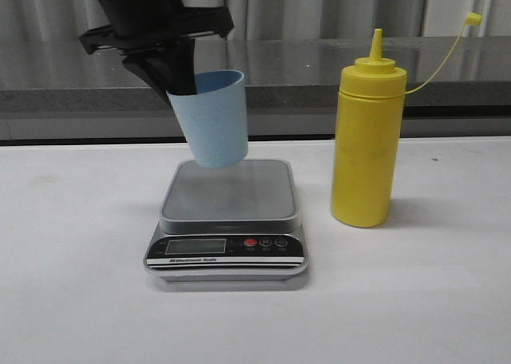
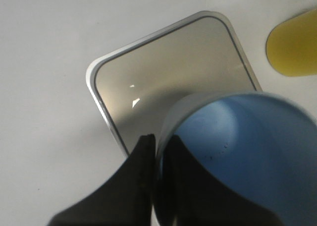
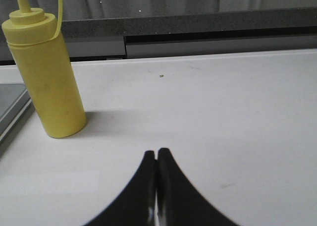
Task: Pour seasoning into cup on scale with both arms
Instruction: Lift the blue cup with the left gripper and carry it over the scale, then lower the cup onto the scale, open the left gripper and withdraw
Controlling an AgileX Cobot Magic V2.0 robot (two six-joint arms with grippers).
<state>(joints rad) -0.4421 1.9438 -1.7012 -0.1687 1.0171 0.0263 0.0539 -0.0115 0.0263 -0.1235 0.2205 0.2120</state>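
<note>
The pale blue cup (image 1: 211, 120) hangs tilted just above the scale (image 1: 227, 220), its base over the grey platform's back. My left gripper (image 1: 177, 78) is shut on the cup's rim, one finger inside and one outside (image 2: 157, 146). The cup's blue inside (image 2: 237, 151) fills much of the left wrist view, above the platform (image 2: 163, 72). The yellow seasoning bottle (image 1: 366, 140) stands upright on the table right of the scale, its cap sticking up and out to the right on a thin tether (image 1: 473, 17). My right gripper (image 3: 157, 154) is shut and empty, low over the table, apart from the bottle (image 3: 47, 77).
A dark counter ledge (image 1: 447, 61) runs along the back of the white table (image 1: 80, 300). The scale's black front panel with its display and red button (image 1: 251, 243) faces the table's near edge.
</note>
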